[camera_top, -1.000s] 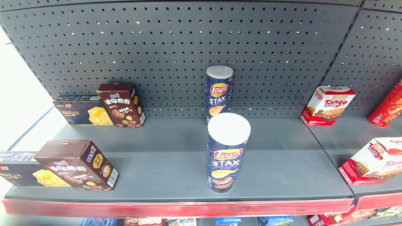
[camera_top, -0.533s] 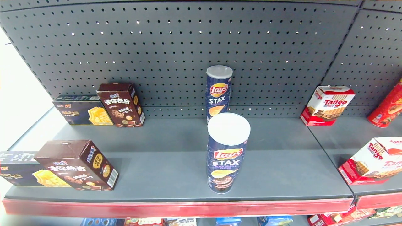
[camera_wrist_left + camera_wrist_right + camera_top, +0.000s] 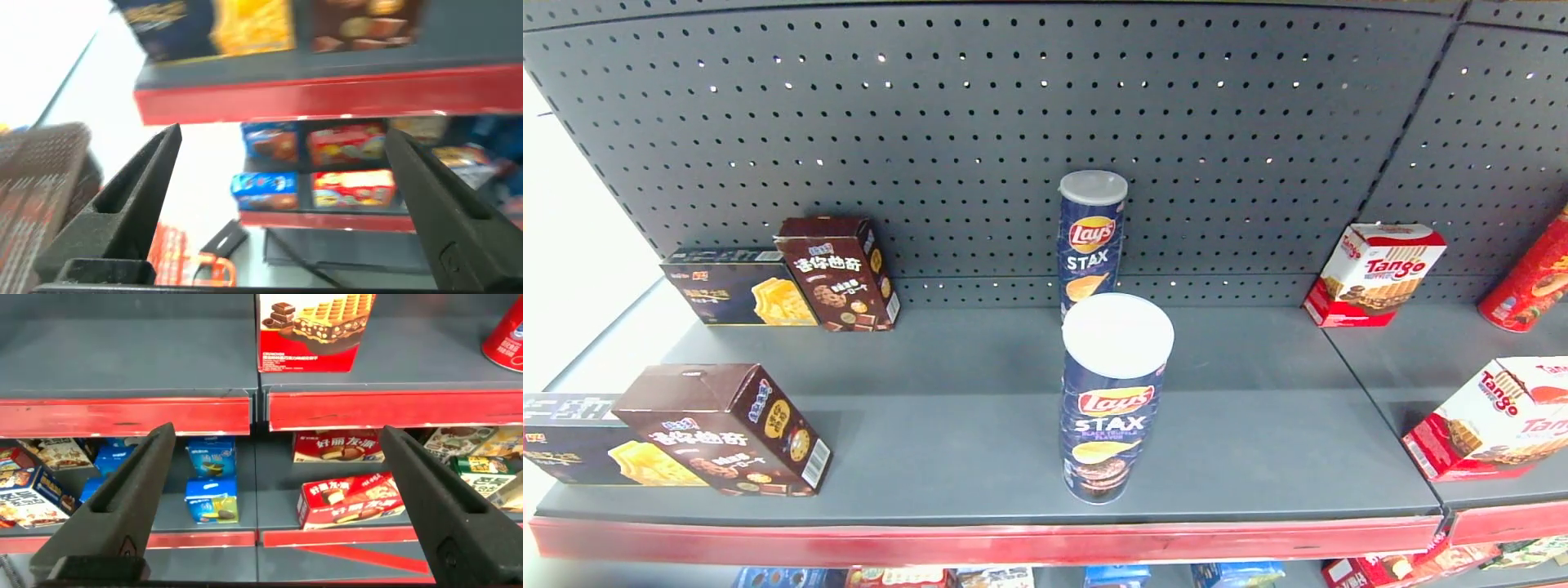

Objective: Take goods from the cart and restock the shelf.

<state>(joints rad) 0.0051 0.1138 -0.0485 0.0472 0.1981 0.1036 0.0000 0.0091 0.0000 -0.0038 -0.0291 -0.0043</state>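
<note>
Two dark blue crisp cans stand upright on the grey shelf (image 3: 1258, 441), one near the front edge (image 3: 1112, 408) and one against the pegboard (image 3: 1091, 241). Brown cookie boxes sit at front left (image 3: 727, 429) and back left (image 3: 837, 272), each beside a black box with yellow print (image 3: 737, 287). My left gripper (image 3: 286, 204) is open and holds nothing, below and in front of the shelf's red lip (image 3: 327, 96). My right gripper (image 3: 278, 502) is also open with nothing between its fingers, facing the lower shelves.
Red-and-white wafer boxes (image 3: 1376, 273) and a red can (image 3: 1531, 282) fill the neighbouring bay on the right. Lower shelves hold blue and red snack packs (image 3: 211, 498). A grey mesh cart wall (image 3: 37, 204) shows beside the left gripper.
</note>
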